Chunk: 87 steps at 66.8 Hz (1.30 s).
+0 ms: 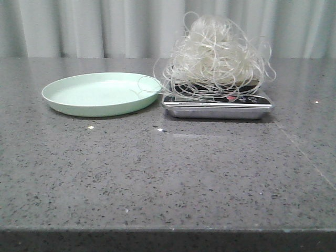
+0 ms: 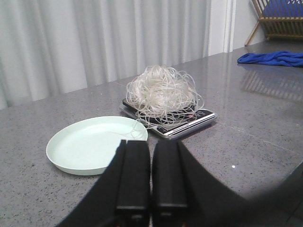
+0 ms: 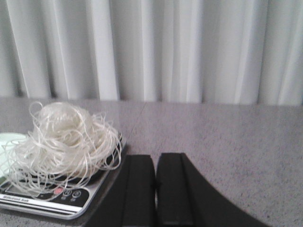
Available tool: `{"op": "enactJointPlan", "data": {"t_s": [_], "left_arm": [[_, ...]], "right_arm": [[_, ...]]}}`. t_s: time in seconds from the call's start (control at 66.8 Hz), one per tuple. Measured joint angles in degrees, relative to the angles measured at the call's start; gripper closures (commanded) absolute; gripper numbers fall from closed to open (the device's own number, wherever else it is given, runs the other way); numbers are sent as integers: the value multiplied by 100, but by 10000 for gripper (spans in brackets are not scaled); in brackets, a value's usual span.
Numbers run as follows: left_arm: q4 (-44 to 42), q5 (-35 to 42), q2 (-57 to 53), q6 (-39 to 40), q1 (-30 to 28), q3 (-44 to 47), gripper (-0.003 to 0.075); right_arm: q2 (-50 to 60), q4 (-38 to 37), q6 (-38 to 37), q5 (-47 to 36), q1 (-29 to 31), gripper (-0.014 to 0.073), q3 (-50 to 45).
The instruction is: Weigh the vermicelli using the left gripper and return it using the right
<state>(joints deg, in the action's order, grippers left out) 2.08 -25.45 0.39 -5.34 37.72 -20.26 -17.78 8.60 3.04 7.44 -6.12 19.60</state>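
The vermicelli (image 1: 215, 52) is heaped on a scale (image 1: 218, 105) that stands on the grey speckled table (image 1: 157, 178), toward the far right of centre in the front view. The tangle covers most of the scale's platform, and loose loops hang over its edges. One long strand is seen reaching left from the heap to the rim of a pale green plate (image 1: 100, 94), which lies just beside the scale on its left. The plate holds nothing apart from that stray strand. The scale's near edge, with its row of buttons, is left uncovered.

Neither arm is seen in the front view. In the left wrist view, the left gripper (image 2: 151, 189) is seen on the near side of the plate and scale, well apart from the vermicelli (image 2: 161, 92), with its jaws drawn together so that only a thin slit is left between the fingers; nothing is held. In the right wrist view, the right gripper (image 3: 156, 189) is seen just beside the scale (image 3: 47, 198), its jaws likewise closed up on nothing. A blue cloth (image 2: 272, 58) is seen far off on the table in the left wrist view, and a pale curtain (image 1: 105, 26) is hung behind the table.
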Motion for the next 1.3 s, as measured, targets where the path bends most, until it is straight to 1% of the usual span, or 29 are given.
{"op": "enactJointPlan", "data": {"t_s": [0.075,0.165,0.284,0.344,0.359,0.389,0.434,0.449,0.464,0.479,0.494,0.554,0.613,0.718,0.733,0.748,0.763,0.778,0.958,1.197,1.302], "left_arm": [[0,0,0,0,0,0,593],[0,0,0,0,0,0,594],[0,0,0,0,0,0,593],[0,0,0,0,0,0,593],[0,0,0,0,0,0,593],[0,0,0,0,0,0,593],[0,0,0,0,0,0,593],[0,0,0,0,0,0,593],[9,0,0,0,0,0,593],[9,0,0,0,0,0,593],[9,0,0,0,0,0,593],[9,0,0,0,0,0,593],[9,0,0,0,0,0,593],[9,0,0,0,0,0,593],[19,0,0,0,0,0,593],[9,0,0,0,0,0,593],[13,0,0,0,0,0,593],[13,0,0,0,0,0,593],[22,0,0,0,0,0,594],[25,0,0,0,0,0,593],[25,0,0,0,0,0,593]], "right_arm": [[-550,70,0,196,0,414,307],[-1037,134,0,188,0,414,414],[-1310,250,-9,209,0,412,423],[-1374,261,-9,209,0,385,436],[-1423,261,-9,234,0,353,485],[-1469,271,-9,258,0,321,546],[-1529,264,-9,321,0,218,686],[-1560,264,-9,352,0,204,743],[-1610,264,-9,402,0,165,835],[-1647,264,-9,437,0,153,867],[-1710,264,-9,474,-16,106,968],[-1949,264,13,672,-122,30,1316],[-2254,264,55,888,-308,-5,1711],[-2896,264,160,1282,-642,-4,2491],[-3071,264,175,1371,-759,-4,2698],[-3027,264,181,1350,-736,-4,2698],[-3254,264,184,1468,-852,-4,2964],[-3302,264,184,1489,-875,-4,2964],[-4759,264,205,2171,-1405,-4,4548],[-6537,264,222,3037,-1545,-4,6328],[-7211,264,231,3432,-1545,-4,6861]]}}
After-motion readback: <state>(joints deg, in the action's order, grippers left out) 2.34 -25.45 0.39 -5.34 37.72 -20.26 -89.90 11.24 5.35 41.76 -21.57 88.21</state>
